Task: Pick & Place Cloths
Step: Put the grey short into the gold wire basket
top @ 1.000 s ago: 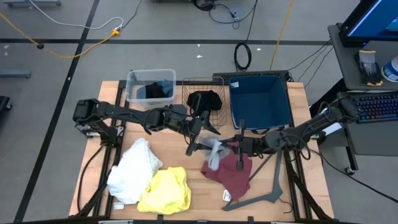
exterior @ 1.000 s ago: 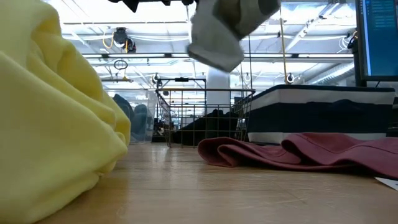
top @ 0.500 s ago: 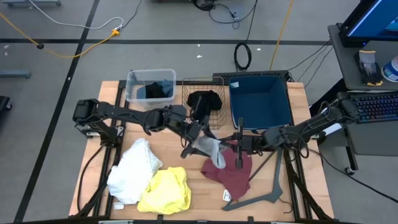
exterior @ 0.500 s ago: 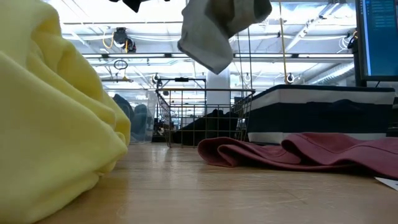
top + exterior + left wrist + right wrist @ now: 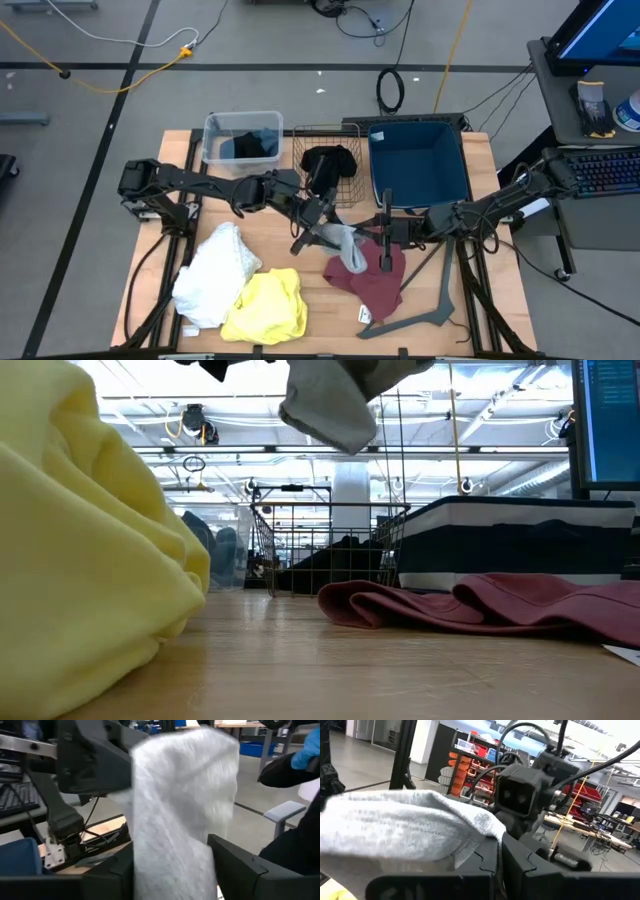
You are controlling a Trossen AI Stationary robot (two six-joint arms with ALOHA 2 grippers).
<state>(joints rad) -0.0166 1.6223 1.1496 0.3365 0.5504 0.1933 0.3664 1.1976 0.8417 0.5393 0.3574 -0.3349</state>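
— Cloths first, biggest down: where are they?

— A crumpled white fabric bundle lies on the wooden bench at its left front, touching a soft yellow garment. That yellow one fills the left of the low view, cut off by the edge. A flat maroon garment lies right of centre, partly under the arms.

— And the small one?

— A small light grey cloth hangs in the air above the bench's middle, between both arms. Its upper part is cut off in the low view.

— The tools?

— The right tool is clamped on the grey cloth, fingers together in the fabric. The left tool has its dark fingers on either side of the cloth's other end. They do not pinch it yet.

— Anything in the containers?

— Dark cloth sits in the wire basket and the clear plastic tub; their shapes are hard to make out.
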